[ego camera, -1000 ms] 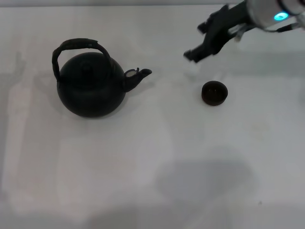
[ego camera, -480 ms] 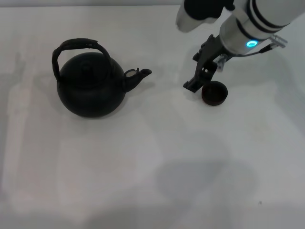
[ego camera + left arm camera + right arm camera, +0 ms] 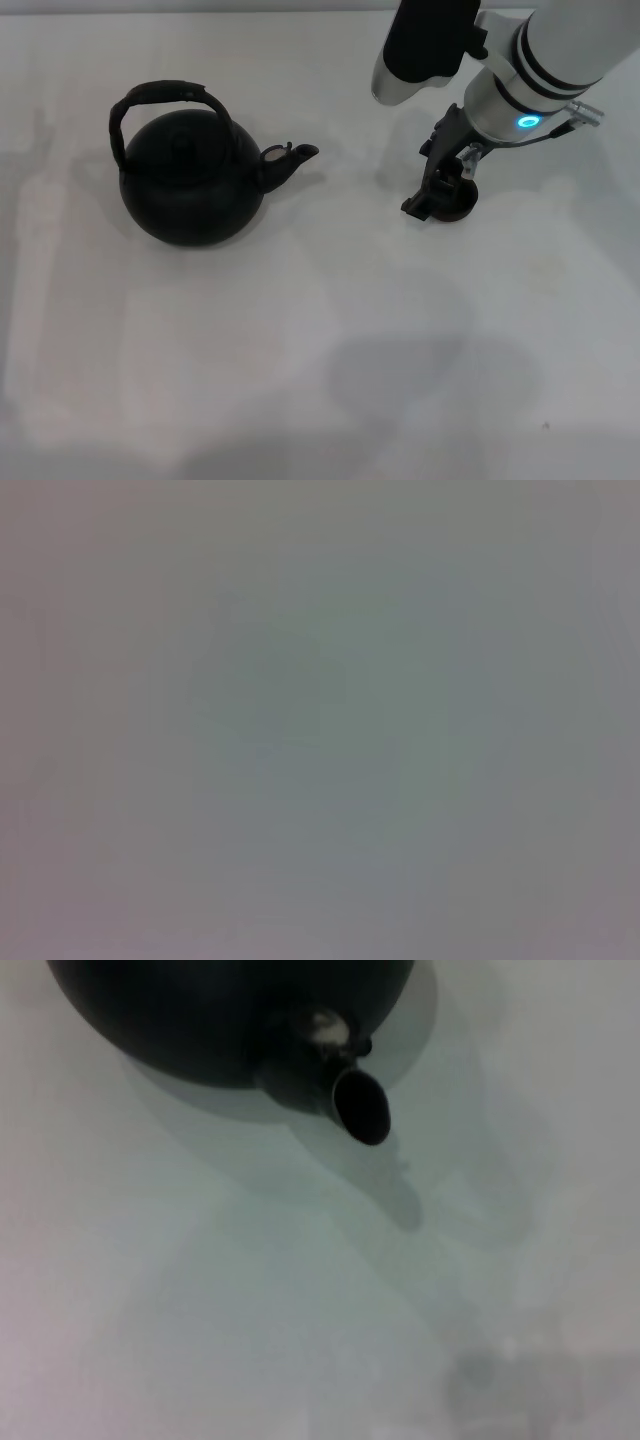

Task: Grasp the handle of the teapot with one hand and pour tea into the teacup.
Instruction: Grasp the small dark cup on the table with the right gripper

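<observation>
The matte black teapot (image 3: 190, 185) stands on the white table's left side, spout (image 3: 300, 153) pointing right, and nothing holds it. Its arched handle (image 3: 165, 92) rises over the lid. The small dark teacup (image 3: 460, 204) sits to the right, partly covered by my right gripper (image 3: 440, 190). That gripper has come down on the cup from the back right and looks open, one finger at the cup's left edge. The right wrist view shows the teapot (image 3: 200, 1010) and its spout (image 3: 360, 1110). My left gripper is out of view; the left wrist view is blank grey.
The white right arm (image 3: 540, 70) with a cyan light reaches in from the top right corner. The bare white table (image 3: 330, 350) stretches between the pot and the cup and toward the front.
My right arm swung in from the back right and lowered; its gripper went from above and behind the teacup down onto it. Teapot and cup have not moved.
</observation>
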### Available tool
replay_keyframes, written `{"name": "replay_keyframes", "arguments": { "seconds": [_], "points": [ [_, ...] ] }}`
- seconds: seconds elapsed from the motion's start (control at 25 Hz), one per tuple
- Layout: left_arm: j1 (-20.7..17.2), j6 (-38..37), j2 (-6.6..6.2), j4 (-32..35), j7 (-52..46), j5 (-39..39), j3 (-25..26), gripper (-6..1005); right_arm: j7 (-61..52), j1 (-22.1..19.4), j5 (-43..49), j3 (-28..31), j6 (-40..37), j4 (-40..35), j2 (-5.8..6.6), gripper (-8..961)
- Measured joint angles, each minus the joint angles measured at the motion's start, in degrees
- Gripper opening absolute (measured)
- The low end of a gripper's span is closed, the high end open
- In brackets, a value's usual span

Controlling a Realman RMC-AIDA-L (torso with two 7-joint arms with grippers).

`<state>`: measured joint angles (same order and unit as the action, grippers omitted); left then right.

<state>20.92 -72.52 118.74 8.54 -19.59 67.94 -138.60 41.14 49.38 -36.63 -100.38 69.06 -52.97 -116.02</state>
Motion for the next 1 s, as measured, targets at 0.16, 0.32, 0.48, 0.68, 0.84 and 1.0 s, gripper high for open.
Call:
{"name": "replay_keyframes", "arguments": {
  "seconds": [0.16,0.32,0.48,0.68,0.84,1.0],
  "points": [
    [0.08,0.02,0.0,-0.02,0.0,0.0,0.44,888,-0.01,-0.06,0.34,-0.27,-0.64,0.35,0.04,816],
    [0.09,0.02,0.05,-0.02,0.0,0.0,0.61,888,-0.03,-0.42,1.29,-0.3,-0.71,0.49,0.04,812],
    [0.09,0.02,-0.01,-0.02,0.0,0.0,0.62,887,-0.05,-0.31,1.55,-0.34,-0.68,1.78,0.0,808],
    [0.09,0.02,-0.01,-0.02,-0.01,0.0,0.62,887,-0.35,-0.3,1.58,-0.34,-0.21,2.46,0.06,803],
    [0.09,0.01,0.0,-0.02,-0.01,0.0,0.61,887,-0.97,-0.43,2.5,-0.35,0.36,2.49,0.16,798],
    [0.09,0.02,0.0,-0.02,-0.02,0.0,0.62,887,-1.57,-0.41,2.94,-0.38,1.33,2.42,0.12,794]
  ]
}}
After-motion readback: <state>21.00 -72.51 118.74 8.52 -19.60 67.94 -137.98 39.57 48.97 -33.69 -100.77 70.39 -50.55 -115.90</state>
